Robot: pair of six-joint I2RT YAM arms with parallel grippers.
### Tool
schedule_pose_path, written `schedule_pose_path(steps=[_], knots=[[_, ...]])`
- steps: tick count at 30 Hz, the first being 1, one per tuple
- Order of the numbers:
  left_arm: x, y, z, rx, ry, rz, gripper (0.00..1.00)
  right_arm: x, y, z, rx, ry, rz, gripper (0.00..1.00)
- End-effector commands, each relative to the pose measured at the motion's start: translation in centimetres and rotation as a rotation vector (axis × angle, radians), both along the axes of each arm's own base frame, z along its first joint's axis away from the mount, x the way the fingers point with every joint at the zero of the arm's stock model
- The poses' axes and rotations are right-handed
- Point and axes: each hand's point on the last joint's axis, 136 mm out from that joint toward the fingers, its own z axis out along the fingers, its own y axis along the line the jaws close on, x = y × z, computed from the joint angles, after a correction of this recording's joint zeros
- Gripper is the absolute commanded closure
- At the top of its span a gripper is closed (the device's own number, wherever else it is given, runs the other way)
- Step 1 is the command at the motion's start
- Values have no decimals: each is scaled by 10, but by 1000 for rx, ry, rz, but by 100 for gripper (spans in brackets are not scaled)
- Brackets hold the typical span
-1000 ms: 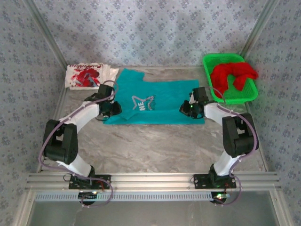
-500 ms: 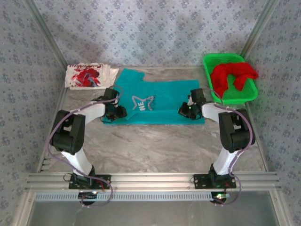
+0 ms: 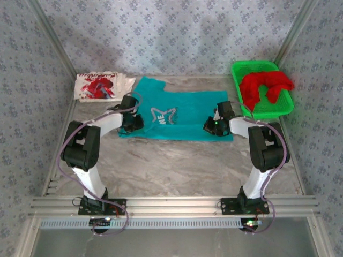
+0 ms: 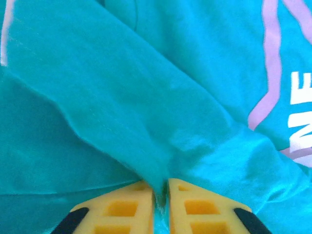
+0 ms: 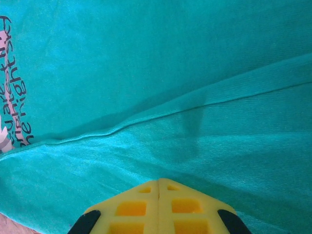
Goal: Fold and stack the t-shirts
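The teal t-shirt (image 3: 177, 115) lies spread across the middle of the table, its chest lettering (image 4: 302, 112) facing up. My left gripper (image 3: 134, 122) sits on the shirt's left part, and its yellow fingers (image 4: 122, 207) are slightly apart at a raised fold of teal cloth (image 4: 146, 146). My right gripper (image 3: 211, 126) rests on the shirt's right part near the hem. In the right wrist view that gripper (image 5: 159, 182) has its fingers pressed together against the teal cloth (image 5: 161, 87), with nothing seen between them. The white t-shirt with red print (image 3: 99, 85) lies at the back left. The red t-shirt (image 3: 265, 85) is bunched in the basket.
A green plastic basket (image 3: 284, 110) stands at the back right against the patterned wall. Metal frame rails run along both sides and the near edge. Bare marble tabletop (image 3: 171, 166) lies between the teal shirt and the arm bases.
My left gripper has shifted right and back from the shirt's left edge onto the cloth, moved down and narrowed its gap. The right gripper has moved down a little, still shut.
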Motion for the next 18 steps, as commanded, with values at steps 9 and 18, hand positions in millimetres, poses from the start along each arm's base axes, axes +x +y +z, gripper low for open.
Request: schedule_pose_path(steps=[9,18], knots=[[2,3,1,61,8,-16,91,-1,2,3,30,4,-4,100],[0,2,-2,46,11,4,64,-1,3,5,38,5,5,100]])
